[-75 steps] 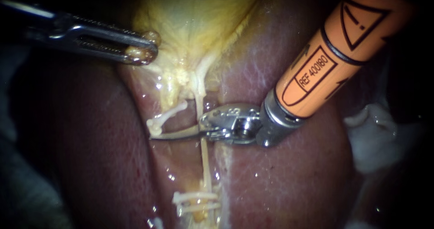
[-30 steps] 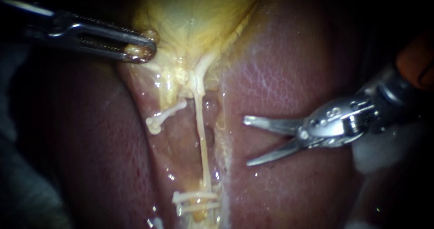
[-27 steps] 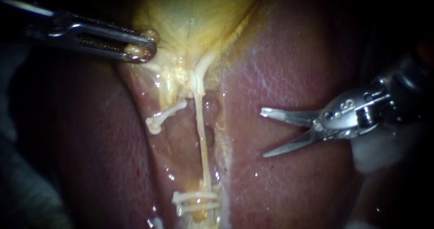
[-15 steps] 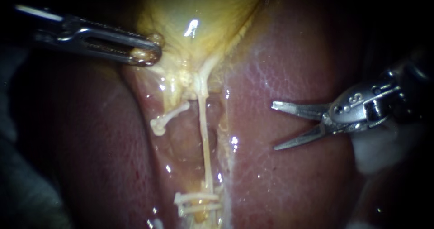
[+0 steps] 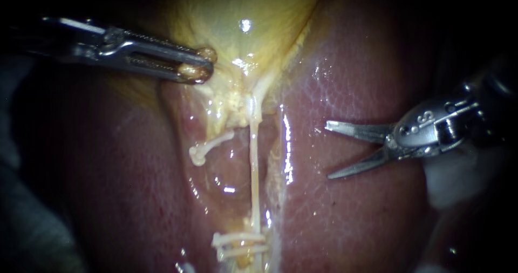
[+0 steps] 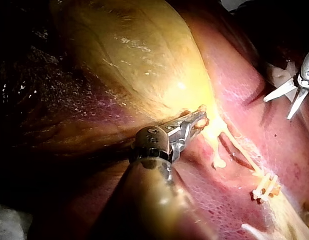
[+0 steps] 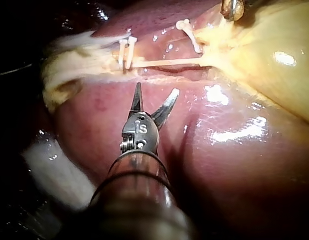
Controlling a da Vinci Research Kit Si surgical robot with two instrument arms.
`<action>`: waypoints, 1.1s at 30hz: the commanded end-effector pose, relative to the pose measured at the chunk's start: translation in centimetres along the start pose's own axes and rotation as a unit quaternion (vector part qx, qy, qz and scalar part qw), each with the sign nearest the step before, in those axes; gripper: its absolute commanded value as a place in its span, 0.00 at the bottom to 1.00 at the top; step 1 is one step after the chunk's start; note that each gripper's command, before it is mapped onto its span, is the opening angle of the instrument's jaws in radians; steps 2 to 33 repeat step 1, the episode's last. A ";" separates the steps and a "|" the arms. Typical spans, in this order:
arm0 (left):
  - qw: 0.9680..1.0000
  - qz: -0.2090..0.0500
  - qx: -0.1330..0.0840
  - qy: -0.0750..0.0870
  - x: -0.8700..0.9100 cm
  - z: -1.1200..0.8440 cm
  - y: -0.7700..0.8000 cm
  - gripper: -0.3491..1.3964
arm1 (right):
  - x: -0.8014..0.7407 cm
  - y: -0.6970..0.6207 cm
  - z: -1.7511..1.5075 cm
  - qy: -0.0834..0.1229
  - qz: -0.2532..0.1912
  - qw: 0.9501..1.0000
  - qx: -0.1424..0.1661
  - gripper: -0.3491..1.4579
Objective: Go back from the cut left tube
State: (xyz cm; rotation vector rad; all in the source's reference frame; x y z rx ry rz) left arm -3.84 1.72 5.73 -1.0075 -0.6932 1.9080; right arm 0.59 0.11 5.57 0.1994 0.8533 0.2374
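My left instrument [image 5: 195, 69] comes in from the left, its jaws shut on a fold of the yellow gallbladder [image 5: 243, 19]. Below it the cut left tube [image 5: 209, 145] ends in a short pale stump. The right tube [image 5: 253, 165] runs whole down to white clips [image 5: 240, 243]. My right instrument [image 5: 328, 150] hovers over the liver [image 5: 350, 224], well right of both tubes, blades open and holding nothing. In the right wrist view the open blades [image 7: 155, 90] stand short of the tube [image 7: 169, 62] and clips [image 7: 126, 50]. In the left wrist view the jaws [image 6: 194, 122] pinch the gallbladder [image 6: 144, 60] beside the stump [image 6: 219, 162].
White gauze [image 5: 453, 181] lies under the right instrument's shaft, also seen beside it in the right wrist view [image 7: 54, 170]. Wet, glistening liver surface lies on both sides of the groove holding the tubes.
My right instrument drew back rightward from the tubes and its blades opened; it has held still for the last half second. The left instrument shifted right, carrying the gallbladder neck with it.
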 end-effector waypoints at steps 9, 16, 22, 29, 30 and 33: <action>1.000 0.000 0.000 0.000 0.00 -0.01 0.01 0.00 | 0.01 -0.01 0.00 0.001 0.000 1.000 0.003 0.99; 1.000 0.000 0.000 0.000 0.00 -0.01 0.01 0.00 | 0.01 -0.01 0.00 0.001 0.000 1.000 0.003 0.99; 1.000 0.000 0.000 0.000 0.00 -0.01 0.01 0.00 | 0.01 -0.01 0.00 0.001 0.000 1.000 0.003 0.99; 1.000 0.000 0.000 0.000 0.00 -0.01 0.01 0.00 | 0.01 -0.01 0.00 0.001 0.000 1.000 0.003 0.99; 1.000 0.000 0.000 0.000 0.00 -0.01 0.01 0.00 | 0.01 -0.01 0.00 0.001 0.000 1.000 0.003 0.99; 1.000 0.000 0.000 0.000 0.00 -0.01 0.01 0.00 | 0.01 -0.01 0.00 0.001 0.000 1.000 0.003 0.99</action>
